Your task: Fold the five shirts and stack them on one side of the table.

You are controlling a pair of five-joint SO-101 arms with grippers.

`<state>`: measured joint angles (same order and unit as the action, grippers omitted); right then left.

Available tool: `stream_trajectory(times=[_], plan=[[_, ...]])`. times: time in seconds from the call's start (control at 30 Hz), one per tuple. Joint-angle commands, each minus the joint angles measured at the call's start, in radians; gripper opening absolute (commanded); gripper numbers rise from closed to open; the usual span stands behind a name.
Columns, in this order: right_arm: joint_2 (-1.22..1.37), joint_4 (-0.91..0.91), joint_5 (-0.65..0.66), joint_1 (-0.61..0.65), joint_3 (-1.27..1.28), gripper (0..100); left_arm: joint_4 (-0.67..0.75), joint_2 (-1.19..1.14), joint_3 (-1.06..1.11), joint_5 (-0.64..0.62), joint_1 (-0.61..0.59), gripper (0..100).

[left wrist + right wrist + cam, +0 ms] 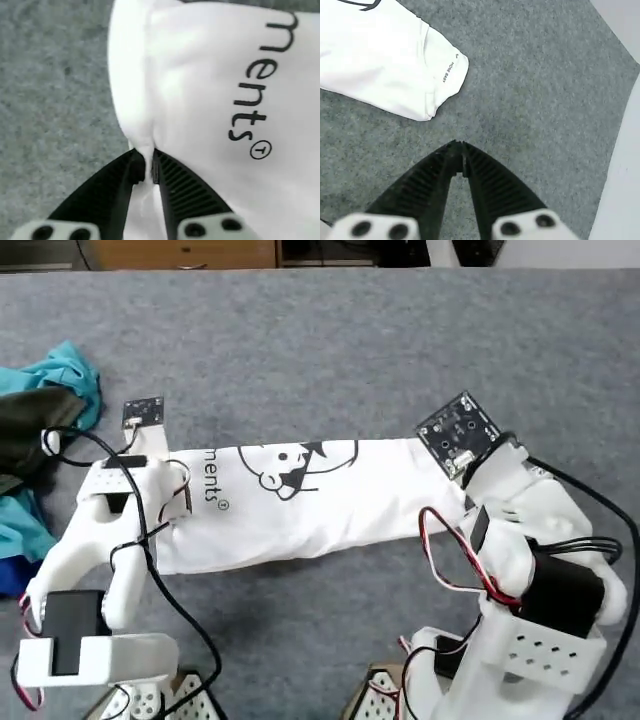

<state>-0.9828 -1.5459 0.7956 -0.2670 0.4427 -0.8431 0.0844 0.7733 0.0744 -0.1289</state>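
- Clenched at the left pincer (148, 167): a thin pinch of the white shirt (200, 100) at its edge, caught right between the tips, with the printed letters just beyond them.
- Closed on nothing at the right pincer (461, 150): tips together above bare grey table (535, 100), with the shirt's other end near, ahead of the tips and off to one side, not touching.
- Laid out between the two pincers as a long folded strip; pile of other shirts (40, 410) well apart, out past the left pincer.
- Risk of slipping at the left: probably too little cloth held to survive a firm pull.
- Risk of skew from lifting by one end only, far end unheld: strip dragged or unfolded.
- Risk of bunching at the right: cloth shoved by closed tips rather than grasped, unless opened first.
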Motion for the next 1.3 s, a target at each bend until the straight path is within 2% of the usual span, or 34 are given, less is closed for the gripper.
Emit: stream_trajectory(times=[0.0,0.17,0.33,0.4,0.53,0.7,0.8,0.93,1.2,1.27], plan=[[-0.015,-0.002,0.012,-0.015,-0.005,0.4,-0.009,-0.001,-0.015,-0.005,0.008,2],[-0.015,-0.003,0.011,-0.016,-0.028,0.4,-0.040,0.010,-0.075,-0.009,0.057,2],[-0.012,-0.002,-0.028,-0.045,-0.151,0.4,-0.292,0.010,-0.313,-0.012,0.146,2],[-0.005,0.041,-0.091,-0.087,-0.183,0.4,-0.394,0.007,-0.428,-0.012,0.199,2],[-0.008,0.146,-0.172,-0.249,-0.188,0.4,-0.519,0.007,-0.614,-0.014,0.315,2],[-0.007,0.164,-0.172,-0.410,-0.185,0.4,-0.609,-0.002,-0.796,-0.043,0.456,2],[-0.008,0.170,-0.167,-0.469,-0.170,0.5,-0.611,-0.002,-0.850,-0.078,0.491,2],[-0.013,0.176,-0.110,-0.473,-0.122,0.4,-0.626,-0.002,-0.830,-0.080,0.436,2],[-0.010,0.221,-0.109,-0.458,-0.108,0.5,-0.612,-0.002,-0.628,-0.066,0.169,2],[-0.008,0.215,-0.101,-0.433,-0.108,0.5,-0.578,-0.001,-0.565,-0.015,0.117,2]])
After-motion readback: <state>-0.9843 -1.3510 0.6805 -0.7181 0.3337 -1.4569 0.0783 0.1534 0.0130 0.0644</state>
